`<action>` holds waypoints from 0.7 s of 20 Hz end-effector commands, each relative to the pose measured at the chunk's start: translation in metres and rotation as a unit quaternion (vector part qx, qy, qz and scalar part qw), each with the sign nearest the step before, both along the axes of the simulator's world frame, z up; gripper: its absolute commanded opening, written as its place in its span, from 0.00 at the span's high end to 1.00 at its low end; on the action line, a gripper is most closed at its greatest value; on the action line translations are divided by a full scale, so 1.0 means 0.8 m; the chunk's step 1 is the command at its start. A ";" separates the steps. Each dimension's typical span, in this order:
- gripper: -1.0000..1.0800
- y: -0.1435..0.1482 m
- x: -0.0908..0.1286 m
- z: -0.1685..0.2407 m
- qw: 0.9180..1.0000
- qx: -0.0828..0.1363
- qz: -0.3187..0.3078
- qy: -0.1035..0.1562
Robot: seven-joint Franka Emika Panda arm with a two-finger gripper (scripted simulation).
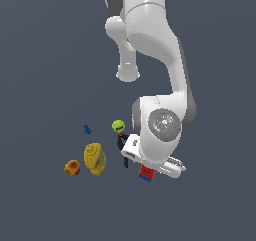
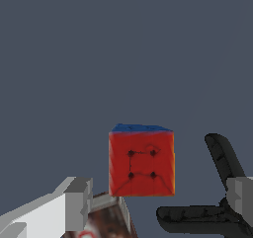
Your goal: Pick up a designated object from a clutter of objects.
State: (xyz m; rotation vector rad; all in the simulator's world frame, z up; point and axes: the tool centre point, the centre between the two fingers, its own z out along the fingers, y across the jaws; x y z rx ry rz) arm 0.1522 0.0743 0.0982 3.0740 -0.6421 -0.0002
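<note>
The designated red-and-blue cube [image 2: 141,160] shows its red face with dark grid lines and a blue face on top. In the exterior view the cube [image 1: 146,173] peeks out under the arm's white hand. My gripper [image 2: 159,192] is open, and its grey fingers [image 2: 79,201] stand wide apart on either side of the cube without touching it. In the exterior view the gripper [image 1: 147,168] sits low, right over the cube. The dark packet [image 2: 106,217] lies beside the cube, partly behind one finger.
A black clamp [image 2: 217,202] lies close beside the cube, near the other finger; it also shows in the exterior view [image 1: 121,141]. A yellow-green ball [image 1: 118,126], tiny blue piece [image 1: 87,129], yellow bottle [image 1: 94,158] and orange-red fruit [image 1: 72,167] lie towards the exterior view's left.
</note>
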 end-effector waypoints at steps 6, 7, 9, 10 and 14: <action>0.04 0.007 0.005 -0.018 1.000 0.001 -0.010 0.000; 0.04 0.007 0.004 -0.017 1.000 0.001 -0.009 0.000; 0.04 0.007 0.004 -0.020 1.000 0.001 -0.009 0.000; 0.04 0.007 0.004 -0.022 1.000 0.001 -0.009 0.000; 0.04 0.007 0.003 -0.042 1.000 0.001 -0.009 0.000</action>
